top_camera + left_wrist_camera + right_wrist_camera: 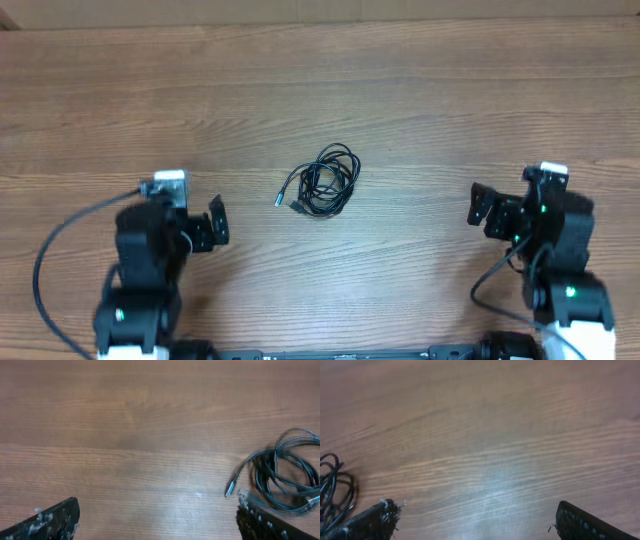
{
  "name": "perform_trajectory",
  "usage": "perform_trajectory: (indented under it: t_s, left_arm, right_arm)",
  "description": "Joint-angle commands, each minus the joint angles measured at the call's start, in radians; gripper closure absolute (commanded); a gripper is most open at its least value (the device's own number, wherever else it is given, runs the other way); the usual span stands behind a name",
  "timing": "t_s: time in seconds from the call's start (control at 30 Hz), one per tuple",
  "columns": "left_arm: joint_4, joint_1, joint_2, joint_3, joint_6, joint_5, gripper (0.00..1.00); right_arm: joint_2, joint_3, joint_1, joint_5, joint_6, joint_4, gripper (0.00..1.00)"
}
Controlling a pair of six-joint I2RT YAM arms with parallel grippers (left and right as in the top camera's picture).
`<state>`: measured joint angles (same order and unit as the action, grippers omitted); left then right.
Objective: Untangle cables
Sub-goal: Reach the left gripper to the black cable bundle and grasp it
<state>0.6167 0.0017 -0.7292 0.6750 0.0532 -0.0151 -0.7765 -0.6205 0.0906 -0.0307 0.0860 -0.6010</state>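
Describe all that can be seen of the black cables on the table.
The cables are thin black flexible cords, looped loosely into one small tangled bundle. It lies flat near the middle of the wooden table. One loose end with a small plug sticks out toward the left arm. Only the table touches it.

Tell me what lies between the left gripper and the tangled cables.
Only bare table. The overhead view shows nothing between the left gripper and the cables; the left wrist view agrees.
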Motion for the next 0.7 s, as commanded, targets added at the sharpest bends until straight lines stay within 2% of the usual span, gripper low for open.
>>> perform_trajectory:
  t_s: [0.0,0.17,0.4,0.5,0.67]
  left_arm:
    - [0.098,0.005,-0.128,0.151,0.007,0.055,0.0]
    - [0.271,0.005,-0.262,0.279,0.007,0.069,0.0]
    - [0.342,0.005,-0.336,0.294,0.035,0.146,0.0]
    - [0.29,0.005,-0.349,0.294,0.079,0.193,0.0]
    - [0.031,0.003,-0.351,0.294,0.133,0.381,0.0]
  right_arm:
    - [-0.1,-0.134,-0.003,-0.021,0.042,-0.08,0.0]
    - [-0.227,-0.284,-0.003,-0.034,0.041,-0.223,0.0]
    - [-0.267,-0.328,-0.003,-0.16,0.042,-0.209,0.0]
    - [-0.267,-0.328,-0.003,-0.194,0.042,-0.184,0.0]
    - [-0.267,-0.328,-0.003,-0.2,0.042,-0.18,0.0]
